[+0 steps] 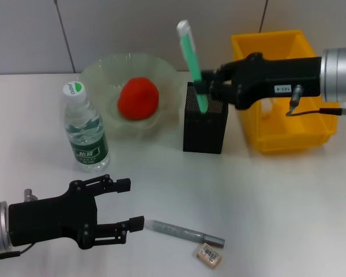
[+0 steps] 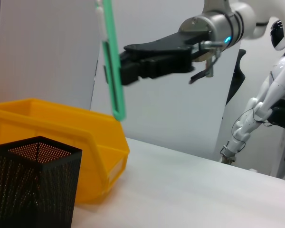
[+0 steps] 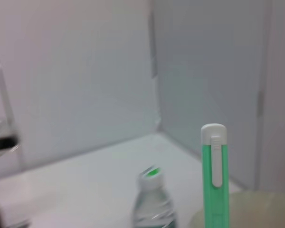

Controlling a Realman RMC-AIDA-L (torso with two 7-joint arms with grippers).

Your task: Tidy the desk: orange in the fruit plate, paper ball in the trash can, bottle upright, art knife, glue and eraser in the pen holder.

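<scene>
- Two grippers show: the right gripper (image 1: 206, 85) is clamped on the green art knife (image 1: 193, 63), holding it nearly upright above the black mesh pen holder (image 1: 205, 127).
- Left gripper (image 1: 130, 203) rests spread apart, near the grey glue stick (image 1: 184, 232) and eraser (image 1: 209, 254).
- Orange (image 1: 138, 98) sits in the fruit plate (image 1: 98, 72); bottle (image 1: 85, 131) stands upright.

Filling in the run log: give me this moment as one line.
right tool: holds green art knife over pen holder | left tool: open, near glue | orange: in fruit plate | bottle: upright
</scene>
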